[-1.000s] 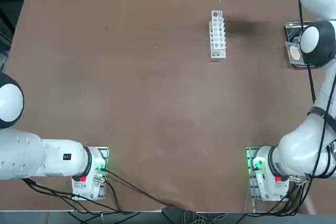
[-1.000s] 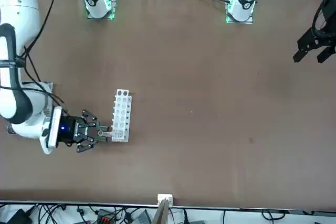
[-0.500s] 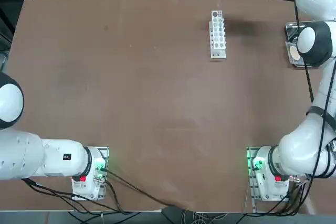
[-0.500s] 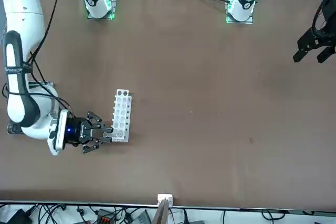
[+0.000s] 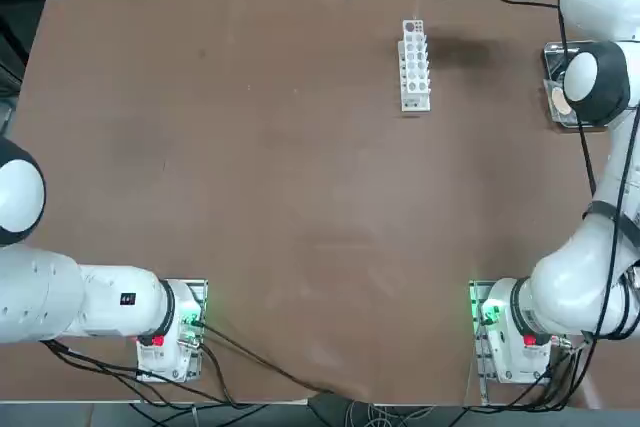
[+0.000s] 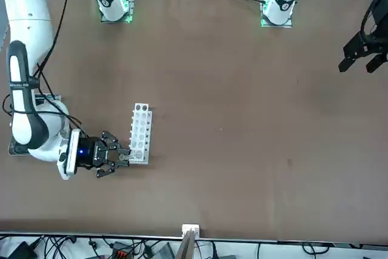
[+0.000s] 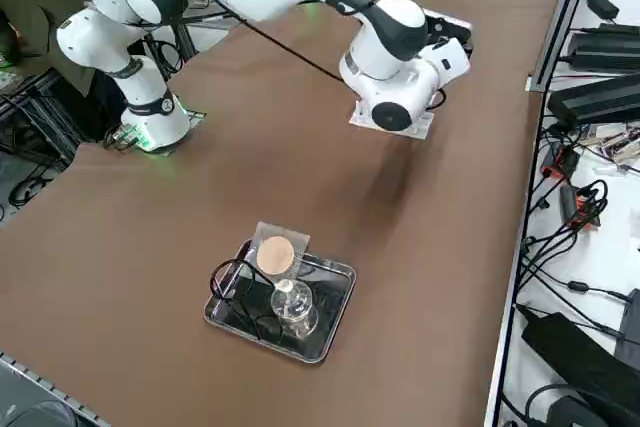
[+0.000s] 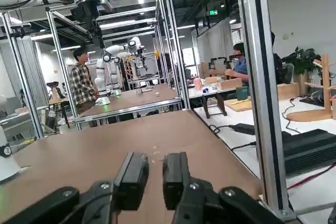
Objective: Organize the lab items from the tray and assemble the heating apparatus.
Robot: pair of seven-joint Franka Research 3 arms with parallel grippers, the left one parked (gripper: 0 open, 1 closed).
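Note:
The shiny metal tray [image 7: 337, 273] lies near the table's right edge and holds all three lab items. They are the clear glass burner [image 7: 292, 307], the black wire tripod [image 7: 232, 283] and the grey mesh square [image 7: 276, 253] with its tan centre. From overhead, my right arm's elbow covers most of the tray [image 5: 552, 67]. My right gripper [image 6: 125, 156] hangs level above the table at the far end of the white rack [image 6: 140, 133], far from the tray. In the wrist view, the gripper [image 8: 155, 174] has its fingers a narrow gap apart with nothing between them.
The white test-tube rack [image 5: 414, 65] stands at the far side of the table, right of centre. Cables and black boxes lie beyond the far edge. Metal frame posts [image 8: 260, 77] rise close behind the gripper, and people stand in the room beyond.
My right arm has lowered the gripper a little. The finger gap is the same.

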